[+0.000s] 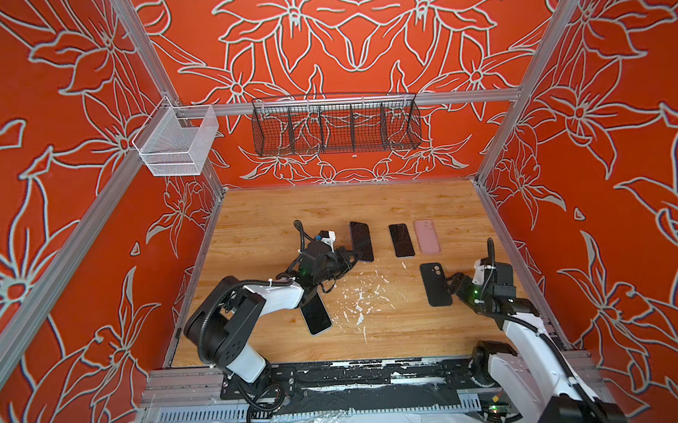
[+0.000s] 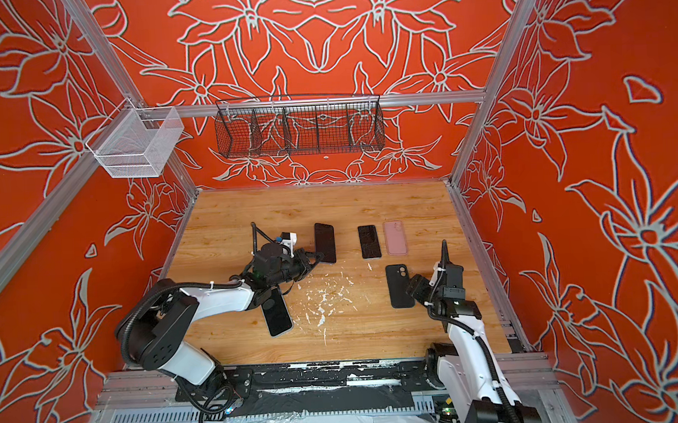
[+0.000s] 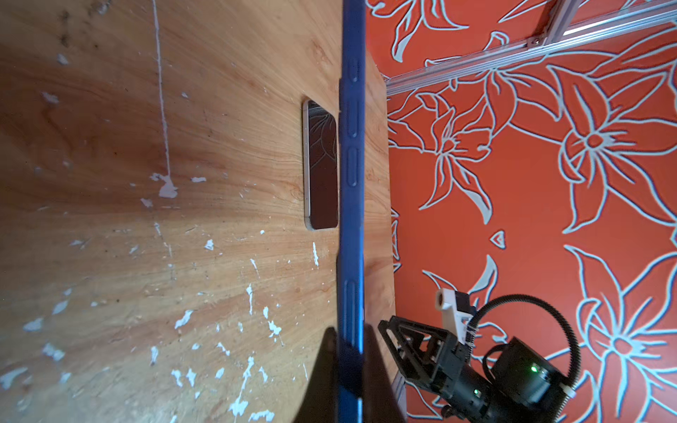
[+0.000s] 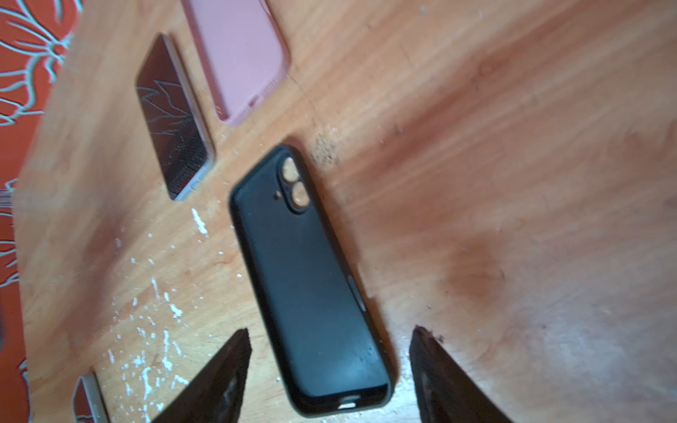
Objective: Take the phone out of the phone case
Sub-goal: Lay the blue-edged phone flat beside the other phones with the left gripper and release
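1. Left claw (image 1: 356, 255): clamped on blue-cased dark slab phone (image 1: 361, 241) at its 6 o'clock end; long axis 12–6 over wooden desk (image 1: 329, 209).
2. Right claw (image 4: 329, 329): spread wide, empty, at phone's 4 o'clock.

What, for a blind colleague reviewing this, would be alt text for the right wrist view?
A black case lies open side up on the wooden table, its near end within the open right gripper. Beyond it lie a pink case and a phone, screen up.
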### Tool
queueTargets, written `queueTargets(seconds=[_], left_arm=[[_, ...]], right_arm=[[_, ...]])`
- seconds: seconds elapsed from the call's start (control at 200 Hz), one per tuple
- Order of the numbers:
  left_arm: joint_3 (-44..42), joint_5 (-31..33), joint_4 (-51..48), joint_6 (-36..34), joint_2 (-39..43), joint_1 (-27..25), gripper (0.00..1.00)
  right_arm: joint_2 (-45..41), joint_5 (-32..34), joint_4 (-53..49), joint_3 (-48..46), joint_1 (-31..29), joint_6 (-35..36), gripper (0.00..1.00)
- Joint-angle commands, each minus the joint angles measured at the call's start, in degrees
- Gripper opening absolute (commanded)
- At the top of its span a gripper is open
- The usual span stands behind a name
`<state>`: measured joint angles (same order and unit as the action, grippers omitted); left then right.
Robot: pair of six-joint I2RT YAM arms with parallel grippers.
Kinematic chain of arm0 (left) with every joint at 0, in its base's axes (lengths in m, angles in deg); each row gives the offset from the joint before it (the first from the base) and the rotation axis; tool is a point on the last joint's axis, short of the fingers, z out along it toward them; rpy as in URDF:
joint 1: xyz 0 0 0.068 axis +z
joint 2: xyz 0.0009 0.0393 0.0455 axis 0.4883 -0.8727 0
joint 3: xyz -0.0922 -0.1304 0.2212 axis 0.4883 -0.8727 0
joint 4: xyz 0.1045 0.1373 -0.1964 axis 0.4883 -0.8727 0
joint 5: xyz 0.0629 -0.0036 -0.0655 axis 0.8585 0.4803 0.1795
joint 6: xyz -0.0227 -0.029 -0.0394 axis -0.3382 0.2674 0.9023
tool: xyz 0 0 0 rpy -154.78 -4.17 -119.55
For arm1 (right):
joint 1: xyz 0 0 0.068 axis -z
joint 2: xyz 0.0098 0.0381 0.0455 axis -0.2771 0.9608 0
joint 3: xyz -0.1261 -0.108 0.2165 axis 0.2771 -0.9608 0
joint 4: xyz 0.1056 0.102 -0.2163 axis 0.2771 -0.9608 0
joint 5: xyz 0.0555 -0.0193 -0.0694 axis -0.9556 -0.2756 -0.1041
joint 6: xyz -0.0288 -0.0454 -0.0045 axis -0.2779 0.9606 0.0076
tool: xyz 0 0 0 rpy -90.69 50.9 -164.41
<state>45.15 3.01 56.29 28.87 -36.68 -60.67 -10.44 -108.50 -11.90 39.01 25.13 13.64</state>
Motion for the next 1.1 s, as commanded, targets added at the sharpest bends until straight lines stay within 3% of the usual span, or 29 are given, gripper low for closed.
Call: queueTargets(seconds=[0.0, 0.09, 0.315, 0.53, 1.091], left_arm=[[2.26, -2.94, 10.56, -1.18, -5.04, 0.26, 0.00], [3.40, -3.33, 16.52, 0.68, -10.50, 0.33, 0.00], [8.67, -3.76, 18.37, 2.88, -18.45, 0.24, 0.00], [11.50, -2.70, 14.91, 2.47, -21.06, -0.20, 0.00], [15.68, 2.09, 3.90, -1.08, -22.52, -2.29, 0.15]], right_arm=[[-1.38, -1.85, -1.58, 2.60, 0.41, 2.87, 0.81], [-1.36, -4.53, -0.63, 2.71, 0.39, 4.20, 0.89], [-1.83, -6.36, -0.30, 1.72, 0.45, 5.97, 0.91], [-2.65, -6.61, 1.16, 0.34, 0.45, 5.98, 0.92], [-8.49, -3.98, 0.34, 0.09, 0.46, 4.57, 0.92]])
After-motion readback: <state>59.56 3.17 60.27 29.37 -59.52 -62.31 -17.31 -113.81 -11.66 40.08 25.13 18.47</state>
